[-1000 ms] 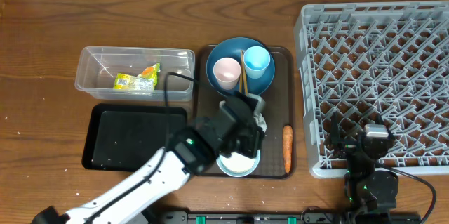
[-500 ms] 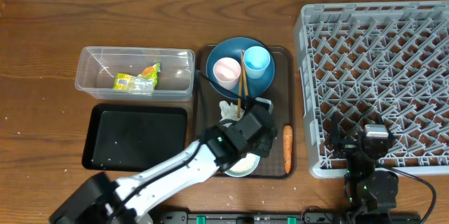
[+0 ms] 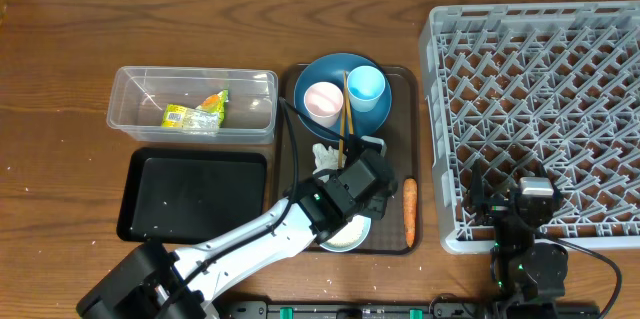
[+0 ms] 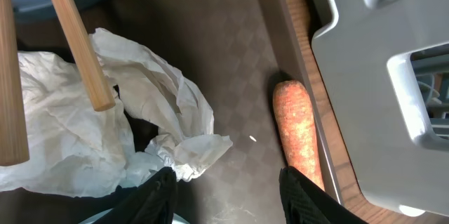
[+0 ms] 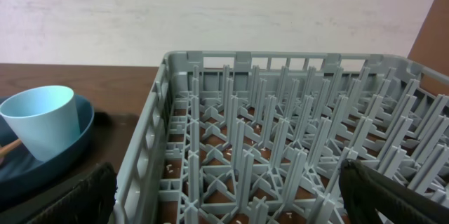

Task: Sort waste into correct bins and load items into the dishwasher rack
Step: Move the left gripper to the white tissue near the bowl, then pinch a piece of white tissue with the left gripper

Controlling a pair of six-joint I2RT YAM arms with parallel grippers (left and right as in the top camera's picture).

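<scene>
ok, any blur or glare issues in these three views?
Overhead: sharp, even light, soft shadows. Left wrist: tissue and carrot crisp, fingers dark and soft, rack corner bright. Right wrist: rack sharp, fingers blurred black, wall washed pale.

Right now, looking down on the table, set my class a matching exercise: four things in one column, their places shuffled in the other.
Things
1. yellow-green snack wrapper
2. small orange carrot
3. light blue cup
4. crumpled white tissue

Places
A. on the dark blue round plate
B. under the ends of the wooden chopsticks
C. in the clear rectangular plastic tub
D. along the right edge of the brown serving tray

Pairs: 1-C, 2-D, 3-A, 4-B
</scene>
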